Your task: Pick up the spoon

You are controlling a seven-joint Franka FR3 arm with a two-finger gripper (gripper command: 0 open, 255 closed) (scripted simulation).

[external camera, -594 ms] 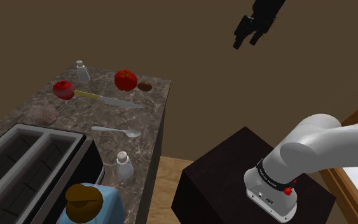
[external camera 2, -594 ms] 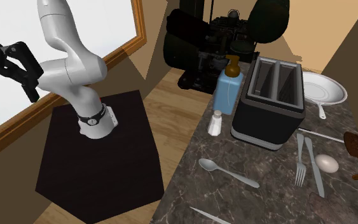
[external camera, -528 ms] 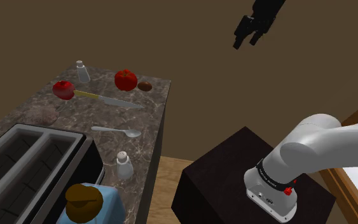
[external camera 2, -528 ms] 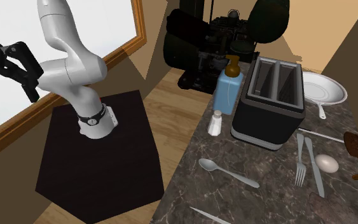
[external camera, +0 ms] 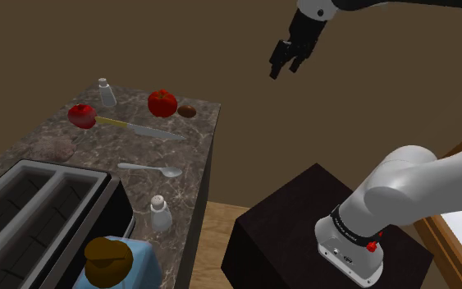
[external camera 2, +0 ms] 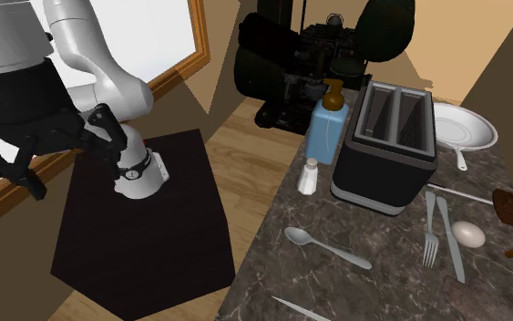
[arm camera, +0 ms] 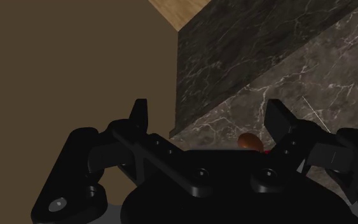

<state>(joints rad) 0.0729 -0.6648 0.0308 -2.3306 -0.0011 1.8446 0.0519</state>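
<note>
Spoon (external camera: 151, 169) — lies flat on the marble worktop (external camera: 189, 144), between the knife (external camera: 139, 128) and a shaker (external camera: 161, 215), near the toaster (external camera: 40, 205). The long axis runs across the worktop, with the bowl toward the edge facing the stand (external camera: 286, 230) and the handle pointing inward. A tomato (external camera: 162, 102) sits beyond the knife. End effector (external camera: 281, 69) — fingers wide apart, holding nothing, high off the worktop's edge and well apart from the spoon.
</note>
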